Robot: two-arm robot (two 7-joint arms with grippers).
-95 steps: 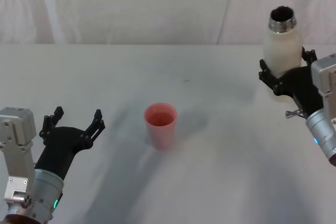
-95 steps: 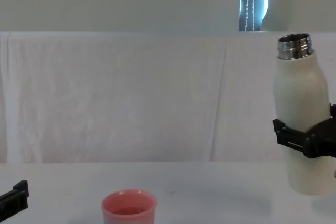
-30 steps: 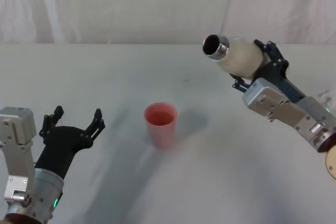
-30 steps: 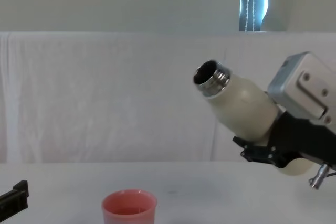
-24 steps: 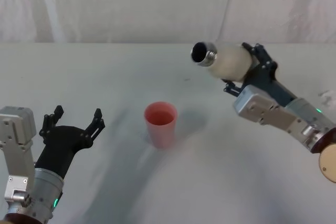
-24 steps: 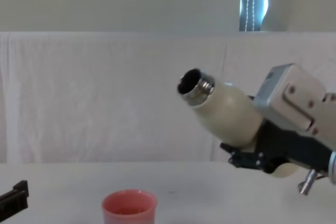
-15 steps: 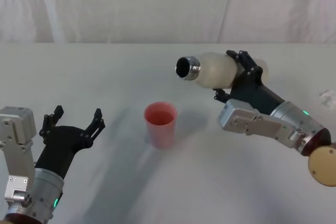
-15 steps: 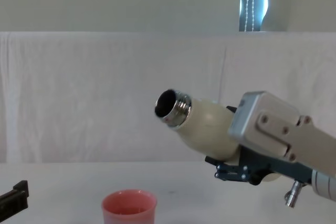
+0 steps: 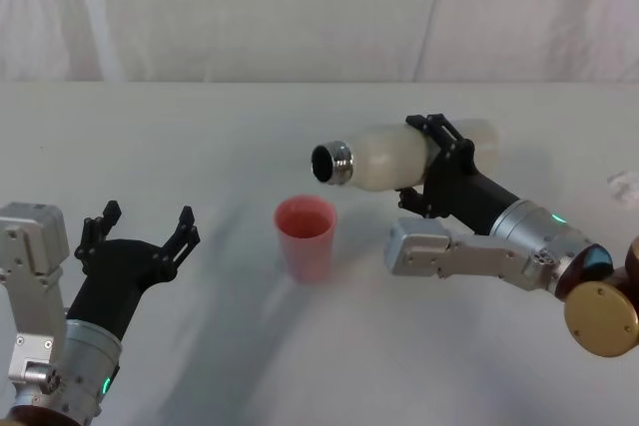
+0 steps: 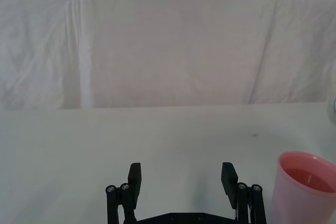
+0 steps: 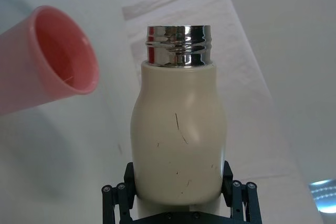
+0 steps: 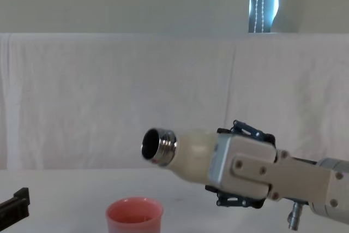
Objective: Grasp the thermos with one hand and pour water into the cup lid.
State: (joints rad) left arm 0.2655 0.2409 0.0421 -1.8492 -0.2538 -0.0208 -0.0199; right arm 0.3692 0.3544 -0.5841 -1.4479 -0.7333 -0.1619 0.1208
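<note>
Head view: the right gripper (image 9: 431, 167) clamps the thermos (image 9: 399, 156) near-horizontal above the table (image 9: 200, 147), its mouth at 1 o'clock of the cup lid (image 9: 306, 237), just short of the rim; the left gripper (image 9: 140, 236), spread and empty, sits parked at 9 o'clock. To pour well, bring the mouth over the cup's centre, then tip gently; a sudden tilt would likely overshoot the rim.

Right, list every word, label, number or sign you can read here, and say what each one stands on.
There is no readable text.
The thermos, held by the right claw, shows scratches but no print.
The cup lid is plain pink.
The left claw, parked at the table's near left, carries no markings.
</note>
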